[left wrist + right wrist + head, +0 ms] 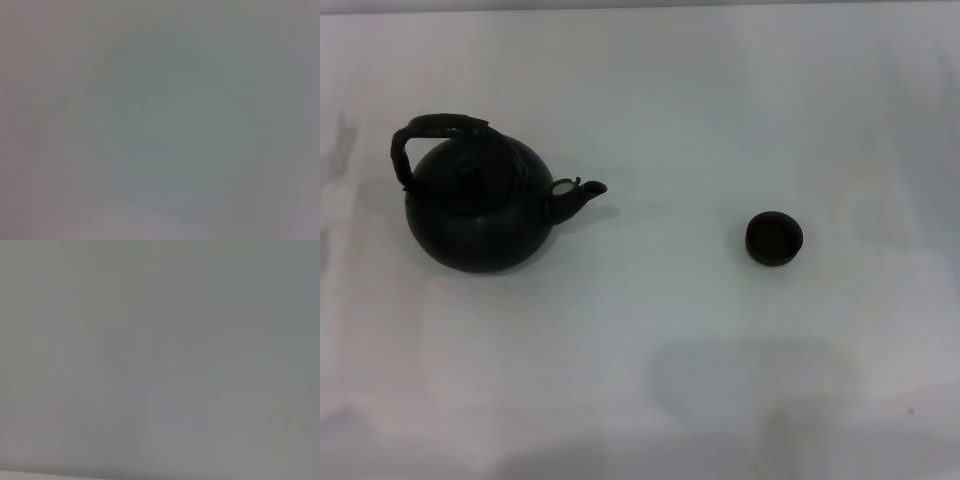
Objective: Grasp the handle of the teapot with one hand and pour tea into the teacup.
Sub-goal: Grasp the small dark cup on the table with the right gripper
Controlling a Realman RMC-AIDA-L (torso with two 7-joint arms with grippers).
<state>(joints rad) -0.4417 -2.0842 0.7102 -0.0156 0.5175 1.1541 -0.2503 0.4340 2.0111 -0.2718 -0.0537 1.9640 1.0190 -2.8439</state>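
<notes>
Teapot (480, 210): upright, spout towards teacup (774, 238), well apart.
Grippers: neither shows; I cannot tell their state.
Risk: I misjudge the handle (440, 128); pot tips.

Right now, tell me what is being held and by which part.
Nothing is held. The teapot stands on the table, handle free; no gripper is in view.

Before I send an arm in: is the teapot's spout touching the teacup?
Apart. The head view shows bare white table between the teapot spout and the teacup.
</notes>
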